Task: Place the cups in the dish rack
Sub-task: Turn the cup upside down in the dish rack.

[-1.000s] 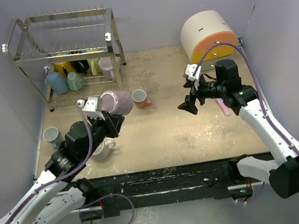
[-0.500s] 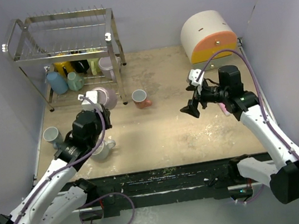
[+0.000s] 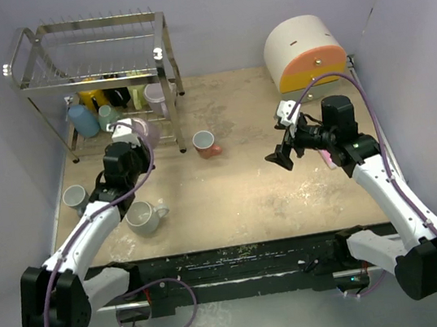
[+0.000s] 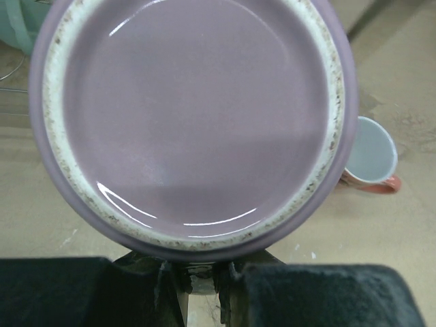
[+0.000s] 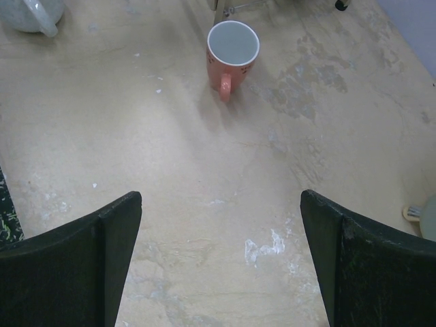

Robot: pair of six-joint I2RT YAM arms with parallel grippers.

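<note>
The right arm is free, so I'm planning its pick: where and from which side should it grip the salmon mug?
Probably the rim wall beside the handle, from above: the salmon mug stands upright with its mouth open, so one finger of the open right claw can drop inside. The handle points toward that claw.
</note>
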